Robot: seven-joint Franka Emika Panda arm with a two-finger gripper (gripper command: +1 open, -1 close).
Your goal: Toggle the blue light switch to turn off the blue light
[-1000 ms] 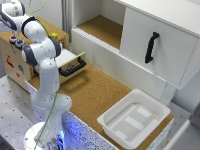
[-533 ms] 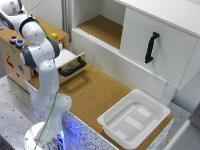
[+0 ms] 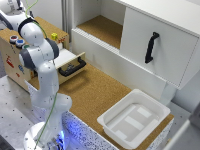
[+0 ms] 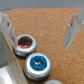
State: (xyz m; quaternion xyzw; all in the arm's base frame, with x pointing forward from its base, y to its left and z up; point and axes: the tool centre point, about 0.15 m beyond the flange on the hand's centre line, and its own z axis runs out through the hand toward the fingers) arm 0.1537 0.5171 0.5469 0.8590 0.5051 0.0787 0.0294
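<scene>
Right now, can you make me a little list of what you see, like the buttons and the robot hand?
blue light switch: round blue cap, silvery rim, on the cork surface
red knob: right beside the blue one
gripper: open, fingers apart above the knobs, touching neither
yellow block: on the wooden box top
drawer: pulled open
white tray: on the cork counter
</scene>
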